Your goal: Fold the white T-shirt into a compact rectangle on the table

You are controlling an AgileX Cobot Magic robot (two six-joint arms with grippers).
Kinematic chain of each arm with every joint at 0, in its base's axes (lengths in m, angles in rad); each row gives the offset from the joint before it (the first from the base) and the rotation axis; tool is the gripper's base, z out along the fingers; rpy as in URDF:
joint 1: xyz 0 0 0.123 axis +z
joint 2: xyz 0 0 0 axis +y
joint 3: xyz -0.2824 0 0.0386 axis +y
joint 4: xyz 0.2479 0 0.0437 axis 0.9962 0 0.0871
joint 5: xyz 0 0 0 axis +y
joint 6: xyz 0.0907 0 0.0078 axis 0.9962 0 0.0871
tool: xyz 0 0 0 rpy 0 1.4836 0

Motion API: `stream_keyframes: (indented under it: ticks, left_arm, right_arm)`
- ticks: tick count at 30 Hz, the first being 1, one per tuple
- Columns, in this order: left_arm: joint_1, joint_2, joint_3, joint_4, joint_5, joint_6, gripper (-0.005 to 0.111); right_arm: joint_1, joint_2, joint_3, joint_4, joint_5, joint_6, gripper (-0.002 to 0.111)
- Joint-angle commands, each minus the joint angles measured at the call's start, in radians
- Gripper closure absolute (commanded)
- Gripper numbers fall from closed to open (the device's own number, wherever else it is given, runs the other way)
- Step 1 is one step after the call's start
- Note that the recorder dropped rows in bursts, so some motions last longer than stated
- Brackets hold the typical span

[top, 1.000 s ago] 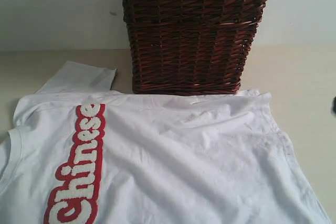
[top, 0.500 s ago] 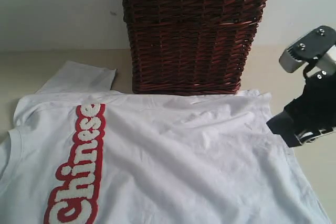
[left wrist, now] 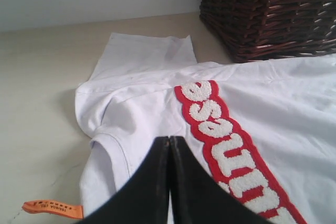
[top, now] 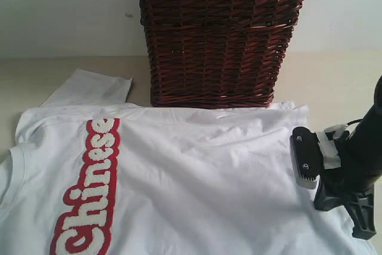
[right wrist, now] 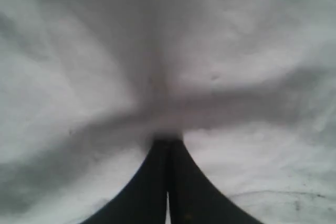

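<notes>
T-shirt [top: 209, 171] location: spread on the table [top: 340, 82], directly in front of the wicker basket [top: 221, 40], which stands at 12 o'clock in the exterior view. The far edge of the shirt reaches the basket's base.

State of the right claw [right wrist: 168, 140]: fully closed, with a pinch of T-shirt fabric caught at the tips. Creases radiate outward from that spot. In the exterior view the right arm [top: 352, 165] stands over the shirt's edge at 4 o'clock.

State of the left claw [left wrist: 169, 141]: fully closed, fingers pressed together, nothing visible between them. It is held up off the near side of the shirt, outside the exterior view. It is not in contact with the fabric.

Appearance: white, front side up, lying open with soft wrinkles across the body. The fuzzy white "Chinese" lettering has a thick red outline. An orange tag [left wrist: 52, 209] lies on the table near the neck end.

Orientation, exterior view: collar [top: 15, 165] at 9 o'clock, hem [top: 313, 138] at 3 o'clock. The long axis runs 9 to 3. One sleeve [top: 89, 88] extends toward 11 o'clock. The lettering runs from 6 to 12, crosswise to that axis.
</notes>
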Motion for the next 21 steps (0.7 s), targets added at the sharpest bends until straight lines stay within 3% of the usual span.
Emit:
stream_keyframes:
  ticks: [1, 10, 15, 21]
  left_arm:
    - [-0.004, -0.005, 0.003, 0.000, -0.001, -0.009, 0.107]
    - [-0.004, -0.005, 0.003, 0.000, -0.001, -0.009, 0.107]
    - [-0.004, -0.005, 0.003, 0.000, -0.001, -0.009, 0.107]
    - [-0.004, -0.005, 0.003, 0.000, -0.001, -0.009, 0.107]
  right_arm:
    - [-0.005, 0.048, -0.005, -0.153, 0.092, 0.102, 0.108]
    - [-0.142, 0.074, -0.005, -0.498, 0.185, 0.370, 0.108]
    - [-0.223, 0.074, -0.005, -0.509, 0.171, 0.368, 0.108]
    - [-0.231, 0.049, -0.005, -0.424, 0.072, 0.361, 0.108]
